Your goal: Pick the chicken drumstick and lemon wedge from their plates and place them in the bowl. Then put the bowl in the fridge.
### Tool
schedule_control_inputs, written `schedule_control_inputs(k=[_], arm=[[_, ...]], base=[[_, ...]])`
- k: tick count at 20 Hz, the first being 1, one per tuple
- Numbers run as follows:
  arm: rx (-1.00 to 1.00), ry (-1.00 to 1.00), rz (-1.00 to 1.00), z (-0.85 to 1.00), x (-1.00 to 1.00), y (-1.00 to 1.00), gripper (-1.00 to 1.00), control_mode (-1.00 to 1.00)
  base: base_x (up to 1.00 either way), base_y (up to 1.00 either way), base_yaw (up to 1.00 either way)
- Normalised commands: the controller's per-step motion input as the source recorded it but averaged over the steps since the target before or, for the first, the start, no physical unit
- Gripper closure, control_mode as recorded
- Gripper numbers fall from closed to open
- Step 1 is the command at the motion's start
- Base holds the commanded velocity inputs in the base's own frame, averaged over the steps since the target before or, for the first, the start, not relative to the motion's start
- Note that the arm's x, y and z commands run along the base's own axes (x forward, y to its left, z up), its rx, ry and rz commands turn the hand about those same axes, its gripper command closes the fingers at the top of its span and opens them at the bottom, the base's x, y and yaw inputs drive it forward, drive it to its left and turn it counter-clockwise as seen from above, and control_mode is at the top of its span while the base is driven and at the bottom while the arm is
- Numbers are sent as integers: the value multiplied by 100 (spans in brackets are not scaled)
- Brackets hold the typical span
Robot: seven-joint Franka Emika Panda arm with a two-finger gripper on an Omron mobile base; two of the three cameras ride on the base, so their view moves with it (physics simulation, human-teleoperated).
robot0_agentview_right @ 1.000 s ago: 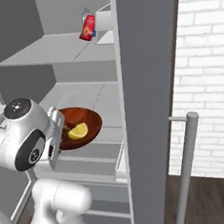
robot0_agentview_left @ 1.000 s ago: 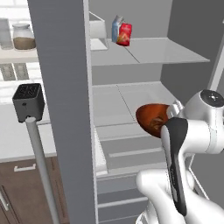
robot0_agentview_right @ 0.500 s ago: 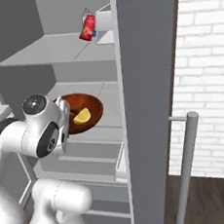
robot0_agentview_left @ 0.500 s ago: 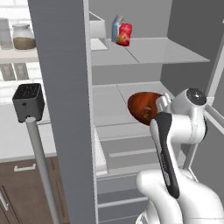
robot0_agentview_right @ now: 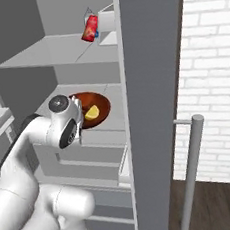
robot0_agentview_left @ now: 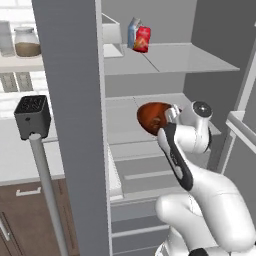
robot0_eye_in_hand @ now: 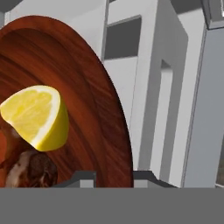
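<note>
Gripper (robot0_eye_in_hand: 114,175) pinches the wooden bowl (robot0_eye_in_hand: 83,109) by its rim, lemon wedge (robot0_eye_in_hand: 37,116) and drumstick (robot0_eye_in_hand: 30,170) inside, carried over fridge shelf (robot0_agentview_right: 115,119) mid-frame for placing.

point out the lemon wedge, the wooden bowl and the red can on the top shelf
lemon wedge (robot0_eye_in_hand: 37,116): hand view, on its cut face
wooden bowl (robot0_agentview_right: 99,101): right base view, inner wall
red can (robot0_agentview_left: 143,39): left base view, its side
</note>
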Motion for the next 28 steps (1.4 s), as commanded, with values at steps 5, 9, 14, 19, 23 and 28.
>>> schedule_control_inputs(k=[5, 9, 14, 19, 23, 28], arm=[[0, 18, 0, -21, 95, 0, 100, -100], [0, 3, 0, -28, 70, 0, 100, -100], [0, 0, 0, -35, 52, 0, 100, -100], [0, 7, 0, -45, 15, 0, 100, -100], [0, 1, 0, -4, 4, 0, 100, -100], [0, 0, 0, 0, 0, 0, -100, -100]], base=[[0, 0, 0], [0, 0, 0], [0, 0, 0], [0, 0, 0], [0, 0, 0], [0, 0, 0]])
